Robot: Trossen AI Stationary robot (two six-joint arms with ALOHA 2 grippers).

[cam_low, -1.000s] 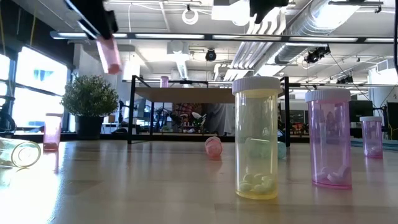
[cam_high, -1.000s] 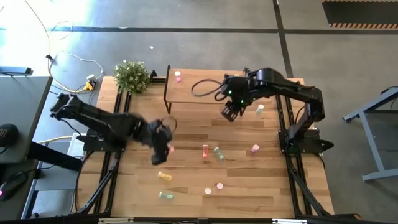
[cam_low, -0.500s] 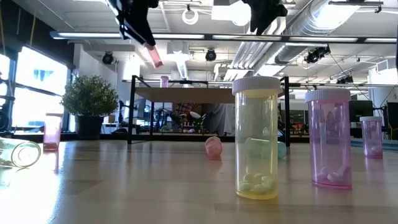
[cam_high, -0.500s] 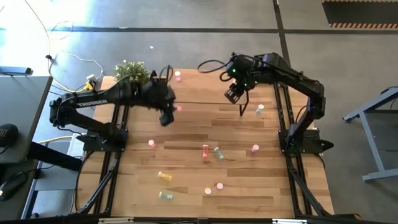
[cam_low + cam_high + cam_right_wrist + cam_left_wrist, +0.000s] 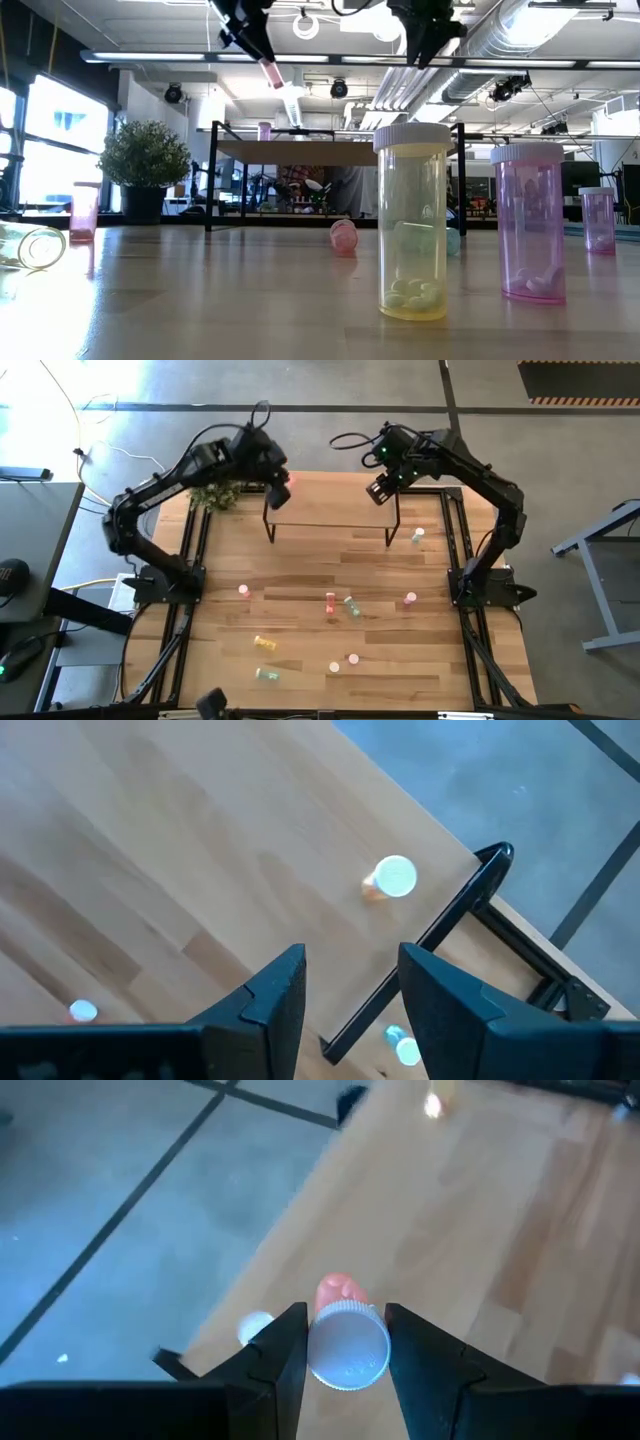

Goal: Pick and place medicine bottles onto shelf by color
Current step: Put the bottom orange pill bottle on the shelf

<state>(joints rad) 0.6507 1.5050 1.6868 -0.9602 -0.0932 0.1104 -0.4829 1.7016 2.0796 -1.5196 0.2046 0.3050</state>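
My left gripper is shut on a pink bottle with a white cap, high above the left end of the shelf. A second pink bottle stands on that end of the shelf; it also shows in the left wrist view. My right gripper is open and empty above the shelf's right end. There an orange bottle with a pale cap stands on the board near its corner. My left gripper pinches the pink bottle between its two fingers at the cap end, the cap turned toward the wrist. The fingers come from above, slanting down. The bottle is lifted clear and hangs tilted below the fingers, its pink body pointing down at the shelf.
Several bottles lie or stand on the wooden table: pink, red-orange, green, pink, yellow, pale green and more near the front. A potted plant stands left of the shelf.
My left gripper has carried the pink bottle up from the table's left middle toward the far edge, to above the shelf's left end, staying shut on it. My right gripper has moved toward the far edge over the shelf's right end, staying open.
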